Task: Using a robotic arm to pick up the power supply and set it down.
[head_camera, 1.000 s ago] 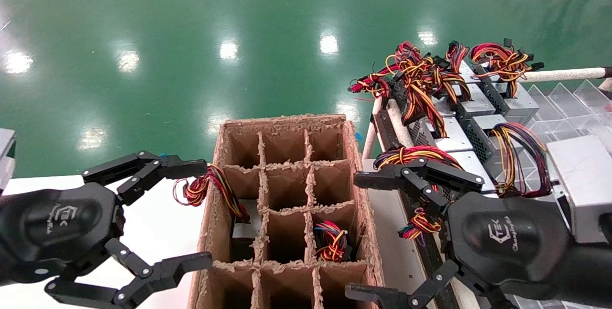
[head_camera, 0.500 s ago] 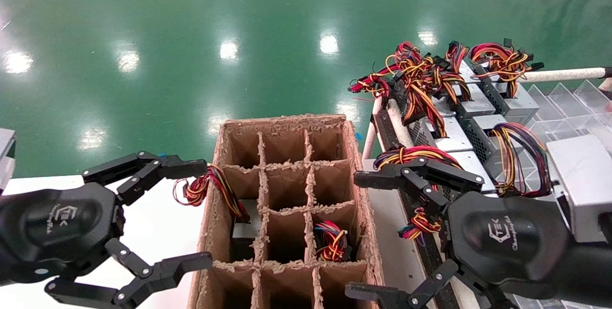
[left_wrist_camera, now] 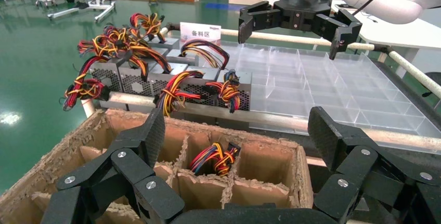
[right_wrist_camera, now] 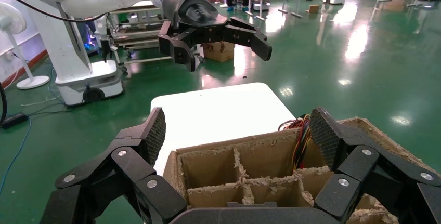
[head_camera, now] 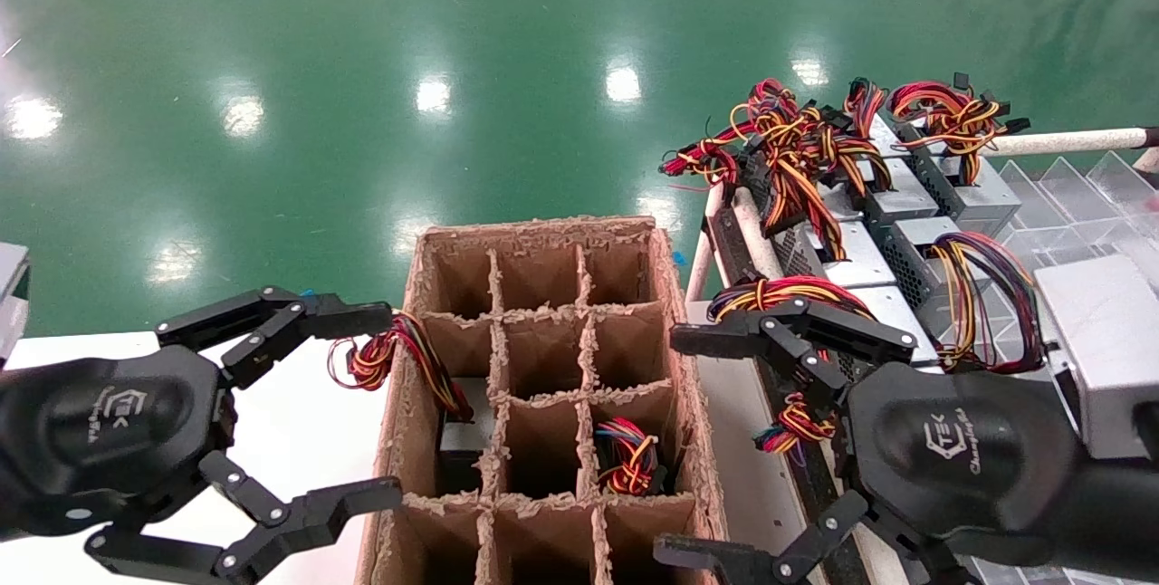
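Head view: the left gripper at lower left and the right gripper at lower right both hang with jaws spread wide, holding nothing, flanking the box. Supplies sit on the rack at upper right; one supply sits in a box cell.

Left wrist view: supplies line the rack beyond the box.

Right wrist view: the box lies below, its wires at center right.
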